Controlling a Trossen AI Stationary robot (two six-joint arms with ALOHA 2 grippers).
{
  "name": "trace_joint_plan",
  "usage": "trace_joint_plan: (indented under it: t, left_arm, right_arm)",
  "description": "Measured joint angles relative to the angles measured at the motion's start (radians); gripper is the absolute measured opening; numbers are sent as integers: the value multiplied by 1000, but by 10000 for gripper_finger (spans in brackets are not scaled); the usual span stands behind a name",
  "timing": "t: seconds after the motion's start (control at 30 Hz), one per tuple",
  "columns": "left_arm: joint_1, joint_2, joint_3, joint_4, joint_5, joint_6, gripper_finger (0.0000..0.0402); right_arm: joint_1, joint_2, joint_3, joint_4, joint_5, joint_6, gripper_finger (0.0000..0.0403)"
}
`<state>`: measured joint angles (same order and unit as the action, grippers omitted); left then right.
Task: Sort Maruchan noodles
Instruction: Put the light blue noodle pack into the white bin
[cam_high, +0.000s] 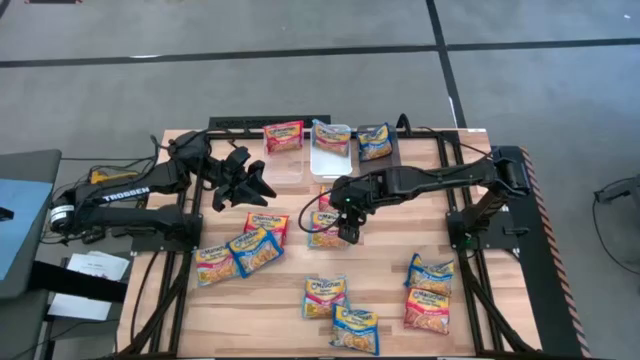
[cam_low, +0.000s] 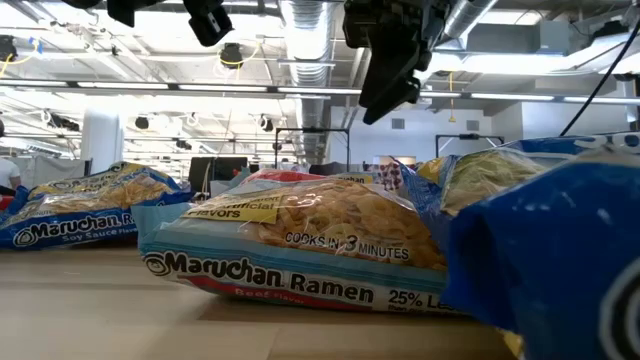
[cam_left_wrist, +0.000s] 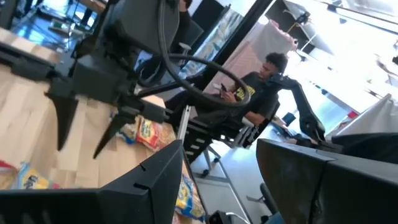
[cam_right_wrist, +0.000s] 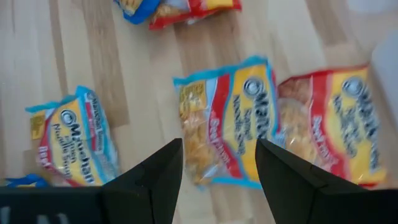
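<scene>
The right gripper (cam_high: 347, 236) hovers, fingers apart, over a packet (cam_high: 322, 229) mid-bench, its red neighbour (cam_right_wrist: 339, 124) touching. Closing off-centre could snag both. The left gripper (cam_high: 258, 186) waits near the far-left edge, fingers apart, empty.

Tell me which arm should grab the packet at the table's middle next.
Right. The right gripper hangs open directly above that Maruchan packet, fingers straddling it in its wrist view. The left gripper is raised near the table's far left, open, with no packet beneath it.
</scene>
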<state>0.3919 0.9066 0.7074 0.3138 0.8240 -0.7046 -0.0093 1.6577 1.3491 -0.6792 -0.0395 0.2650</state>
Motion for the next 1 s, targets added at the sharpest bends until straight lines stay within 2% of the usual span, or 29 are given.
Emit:
trace_joint_plan:
  t: [0.2,0.4,0.67,1.0]
  left_arm:
    - [-8,0,0,-70,-50,44,193]
    - [-8,0,0,-89,-75,76,193]
    - [-7,1,0,-101,-158,132,193]
    - [0,16,0,-130,-185,144,193]
  right_arm:
    - [-30,0,0,22,50,-83,225]
    - [-70,1,0,41,49,-123,225]
    - [-95,93,1,91,39,-160,225]
    - [-103,198,0,98,2,-187,225]
